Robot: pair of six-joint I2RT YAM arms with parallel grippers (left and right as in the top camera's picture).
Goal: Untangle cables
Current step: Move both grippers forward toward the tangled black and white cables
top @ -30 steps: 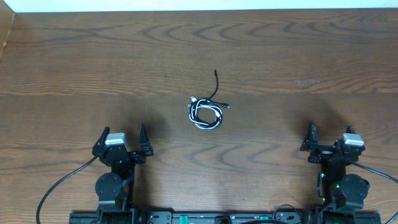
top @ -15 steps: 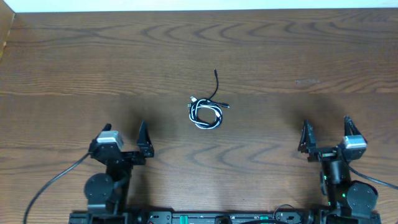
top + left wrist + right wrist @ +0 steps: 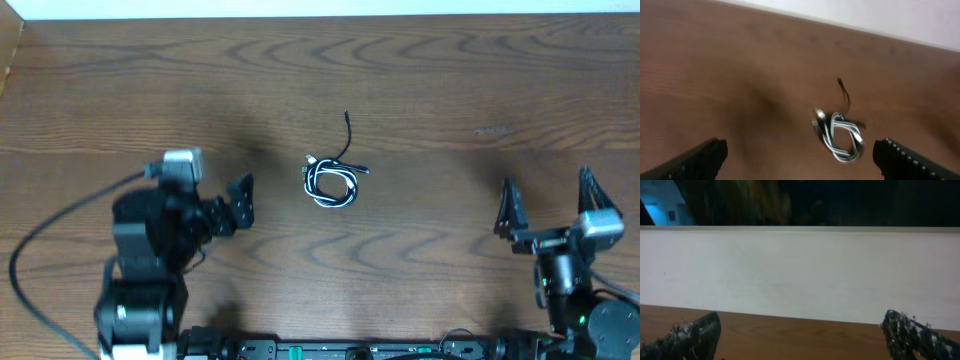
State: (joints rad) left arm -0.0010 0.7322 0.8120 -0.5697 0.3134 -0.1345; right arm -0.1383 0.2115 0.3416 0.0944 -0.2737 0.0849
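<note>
**A:** Where are the cables [image 3: 331,183]?

**B:** In one small coiled bundle near the middle of the table [image 3: 470,90], lying flat on the wood. A white cord is looped together with black ones. A single black end [image 3: 347,128] trails out of the bundle toward the far edge.

**A:** Is either arm touching them?

**B:** No, both are apart from the bundle. The left gripper [image 3: 243,200] is the nearer one, off to the bundle's left and pointing roughly toward it. The right gripper [image 3: 547,195] is well apart, on the right side.

**A:** How do the jaws stand?

**B:** On the left they are spread wide with nothing between them. The left wrist view shows its fingertips [image 3: 705,155] in the bottom corners. The bundle lies on the wood ahead of them, a bit blurred. On the right the jaws are just as wide, and they are empty too.

**A:** And the right wrist view?

**B:** It shows its own two fingertips low in the picture, a strip of wood, and a pale wall [image 3: 800,270] beyond.
</note>
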